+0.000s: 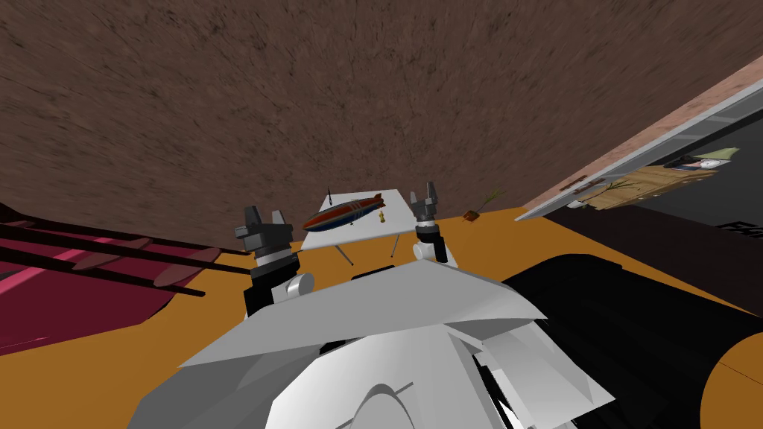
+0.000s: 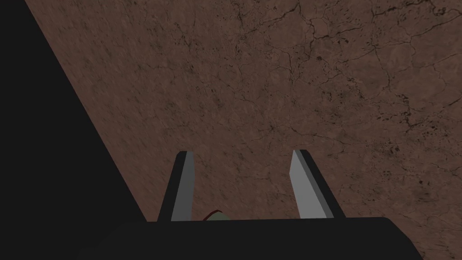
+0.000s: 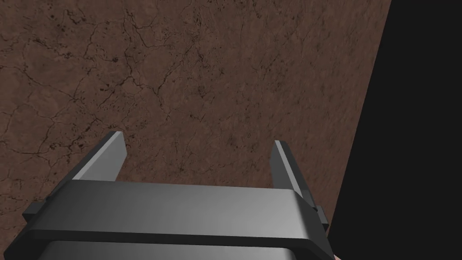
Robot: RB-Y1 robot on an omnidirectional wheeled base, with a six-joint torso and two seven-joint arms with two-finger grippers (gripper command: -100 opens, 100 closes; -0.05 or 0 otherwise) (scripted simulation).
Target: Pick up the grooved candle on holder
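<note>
The small yellow candle on its holder (image 1: pixel 381 217) stands upright on the white bench (image 1: pixel 372 231), toward its right side, just beside the right end of a long red, blue and orange airship model (image 1: pixel 341 213). It is too small here to make out any grooves; you see only a narrow yellow shape, broader at the foot.

Expect it to be light, stiff and rather brittle, with a smooth surface that may slip and a slim stance that tips at a nudge. Take it low, across the holder's stem, with a gentle squeeze, and mind the airship on the way in.

Your right claw (image 1: pixel 426 191) hangs by the bench's right edge, the nearer one to the candle, its fingers (image 3: pixel 106 158) spread and empty. Your left claw (image 1: pixel 265 217), off the bench's near left corner, is likewise released, fingers (image 2: pixel 182 189) apart.
</note>
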